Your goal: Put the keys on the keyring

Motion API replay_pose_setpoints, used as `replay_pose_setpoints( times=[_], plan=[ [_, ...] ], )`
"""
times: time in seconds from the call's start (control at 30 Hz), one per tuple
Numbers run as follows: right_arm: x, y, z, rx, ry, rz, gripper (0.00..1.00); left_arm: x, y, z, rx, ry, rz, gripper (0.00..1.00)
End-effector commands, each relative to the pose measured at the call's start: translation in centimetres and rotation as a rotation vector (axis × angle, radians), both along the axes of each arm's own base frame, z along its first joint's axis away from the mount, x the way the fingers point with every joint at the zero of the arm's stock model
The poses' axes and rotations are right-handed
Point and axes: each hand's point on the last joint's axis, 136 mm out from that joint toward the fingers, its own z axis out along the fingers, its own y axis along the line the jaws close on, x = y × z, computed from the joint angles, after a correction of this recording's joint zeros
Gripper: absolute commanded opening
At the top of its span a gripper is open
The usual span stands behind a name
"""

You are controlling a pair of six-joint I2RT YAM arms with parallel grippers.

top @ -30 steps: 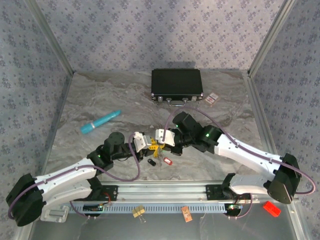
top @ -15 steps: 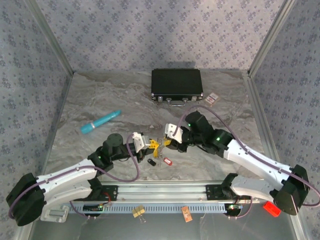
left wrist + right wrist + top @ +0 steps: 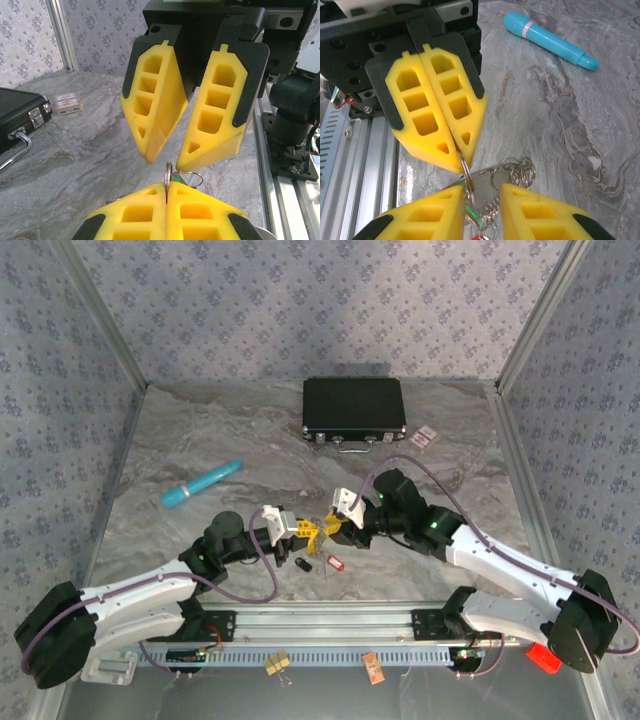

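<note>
Where the two grippers meet tip to tip over the marbled table [image 3: 200, 430], each wrist camera shows what the overhead one blurs. From the left wrist, the left gripper [image 3: 166, 186] has its two yellow foam pads pressed flat together. The keyring [image 3: 168, 172] stands edge-on out of their seam as a thin grey wire, with one smaller loop just beside it. Facing it, the right gripper [image 3: 170, 159] hangs with its two wedge-shaped, cut-out fingers parted and nothing caught between the tips.

The right wrist view gives the other side. There the left gripper's tips pinch the hoop, which drops into the gap between the right gripper's spread fingers. In that gap lie a flat silver blade [image 3: 485, 177] and a green sliver [image 3: 474, 216]. A few small rings [image 3: 522, 167] bunch just to the right. Whether any of these hang on the hoop I cannot tell.

From above, two small items lie on the table just on the base side of the jaws: one red key [image 3: 334, 562] tag and one dark key [image 3: 303, 565] fob. Well beyond the jaws sits one black case [image 3: 353, 408] with a metal handle. One small flat box lies to its right, and one smooth teal pen [image 3: 200, 483] lies off to the left gripper's side.
</note>
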Motion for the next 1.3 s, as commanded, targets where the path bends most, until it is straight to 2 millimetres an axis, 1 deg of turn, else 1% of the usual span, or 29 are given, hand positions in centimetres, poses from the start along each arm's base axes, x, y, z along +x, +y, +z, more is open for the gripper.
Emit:
replay_pose_setpoints(
  times=[0.0,0.1,0.23,0.3,0.4,0.47,0.5,0.53,0.57,0.63,0.73,0.87,1.07,1.27],
  plan=[
    [-0.1,0.5,0.3,0.032,0.021,0.014,0.25,-0.6,-0.3,1.8,-0.071,-0.029,-0.038,0.00],
    [0.0,0.7,0.3,0.034,0.024,0.017,0.23,-0.7,-0.3,1.9,-0.073,-0.031,-0.041,0.00],
    [0.0,1.0,0.4,0.047,0.032,0.026,0.17,-0.7,-0.3,1.9,-0.076,-0.033,-0.040,0.00],
    [0.0,1.1,0.3,0.048,0.039,0.032,0.12,-0.8,-0.3,1.9,-0.080,-0.034,-0.043,0.00],
    [0.0,1.1,0.4,0.038,0.034,0.038,0.00,-0.7,-0.2,1.9,-0.079,-0.033,-0.038,0.00],
    [0.0,1.0,0.6,0.022,0.018,0.042,0.00,-0.4,-0.1,1.7,-0.056,-0.029,-0.017,0.00],
    [0.0,0.9,0.7,0.009,0.012,0.043,0.00,0.0,0.0,1.5,-0.037,-0.024,0.006,0.04],
    [0.0,0.7,0.6,-0.014,0.004,0.048,0.00,0.4,0.2,1.3,-0.015,-0.024,0.034,0.17],
    [0.0,0.6,0.6,-0.039,-0.005,0.049,0.00,0.6,0.3,1.1,0.006,-0.026,0.046,0.24],
    [0.1,0.3,0.4,-0.093,-0.034,0.054,0.00,0.5,0.5,1.0,0.034,-0.042,0.049,0.27],
    [0.1,0.2,-0.3,-0.189,-0.088,0.067,0.00,0.5,0.9,0.7,0.065,-0.059,0.054,0.27],
    [-0.1,0.6,-0.2,-0.243,-0.129,0.099,0.00,0.4,1.1,0.8,0.083,-0.074,0.053,0.27],
    [-0.6,1.5,0.3,-0.248,-0.154,0.137,0.00,0.1,0.8,0.6,0.112,-0.081,0.021,0.25],
    [-1.2,2.6,0.1,-0.258,-0.162,0.166,0.00,0.1,0.6,0.7,0.111,-0.100,0.012,0.18]
  ],
)
